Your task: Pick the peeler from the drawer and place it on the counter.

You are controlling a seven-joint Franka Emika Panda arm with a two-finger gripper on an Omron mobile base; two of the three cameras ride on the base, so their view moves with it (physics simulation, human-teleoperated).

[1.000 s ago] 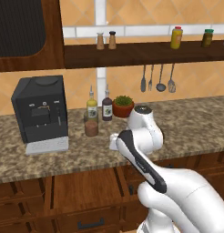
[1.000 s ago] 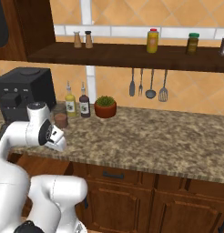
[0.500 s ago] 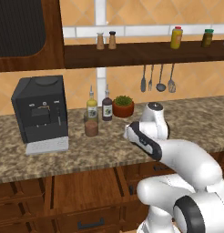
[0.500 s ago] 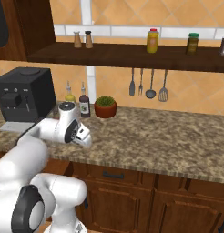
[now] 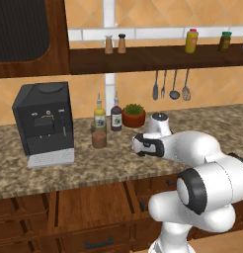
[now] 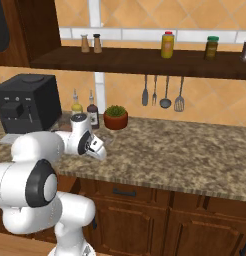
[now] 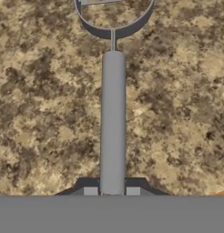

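The gripper (image 7: 112,191) is clamped on the peeler (image 7: 113,118) by its grey handle, holding it over the speckled table (image 7: 45,113), head pointing away.

The desk (image 5: 118,165) is speckled brown and beige granite. The peeler (image 7: 113,123) has a plain pale grey handle and a darker grey looped head. Reddish-brown wood fronts the drawer (image 5: 91,207). The coffee machine (image 5: 43,123) is matt black, the small pot (image 5: 134,118) terracotta with green leaves, and the wall tiles (image 6: 195,15) warm orange.
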